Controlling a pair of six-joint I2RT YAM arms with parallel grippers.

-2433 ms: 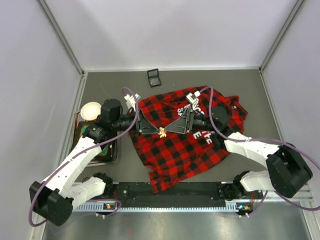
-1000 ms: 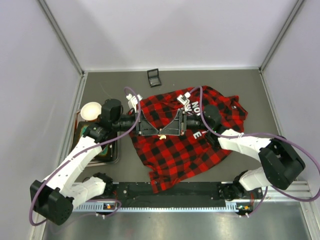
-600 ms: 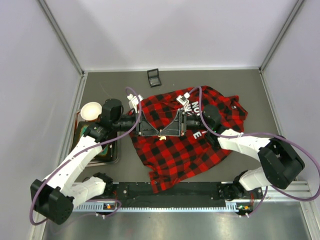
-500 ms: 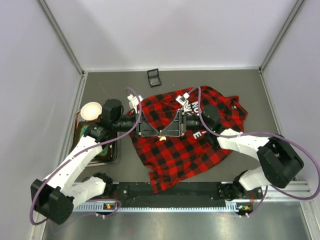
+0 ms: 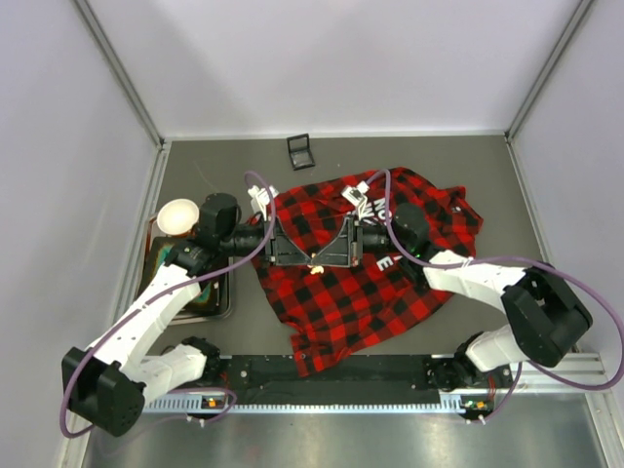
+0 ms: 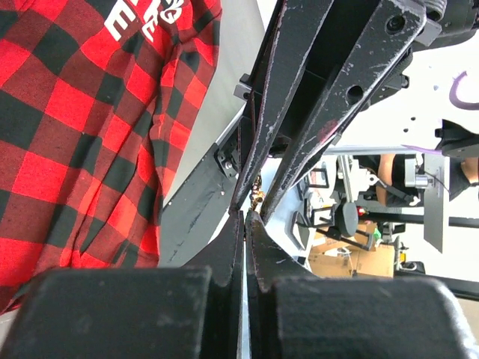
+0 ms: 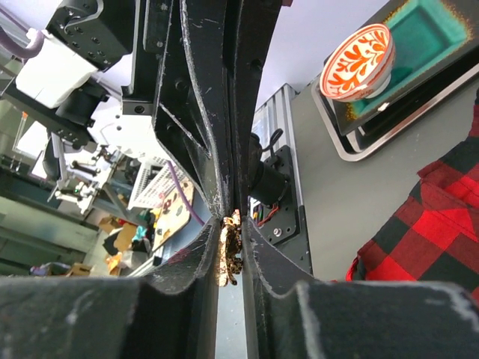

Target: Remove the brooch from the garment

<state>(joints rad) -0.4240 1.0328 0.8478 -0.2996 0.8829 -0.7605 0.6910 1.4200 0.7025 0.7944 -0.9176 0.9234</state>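
The garment (image 5: 341, 292), a red-and-black plaid shirt with white lettering, lies spread on the table (image 5: 468, 161). Above its middle my two grippers meet tip to tip. Between them is the brooch (image 5: 314, 259), small and sparkly, showing gold in the right wrist view (image 7: 230, 250). My right gripper (image 7: 230, 221) is shut on the brooch, a finger on each side. My left gripper (image 6: 245, 215) is shut, its tips pinching the brooch's near edge (image 6: 258, 197). The brooch is lifted clear of the cloth (image 6: 67, 127).
A small black square box (image 5: 301, 151) stands at the back of the table. A tray (image 5: 220, 304) with a white patterned bowl (image 5: 177, 216) lies at the left, beside the left arm. Grey walls close in the table on three sides.
The right gripper slid left until its tips met the left gripper's, then narrowed its fingers onto the brooch. The left arm and the garment have barely moved.
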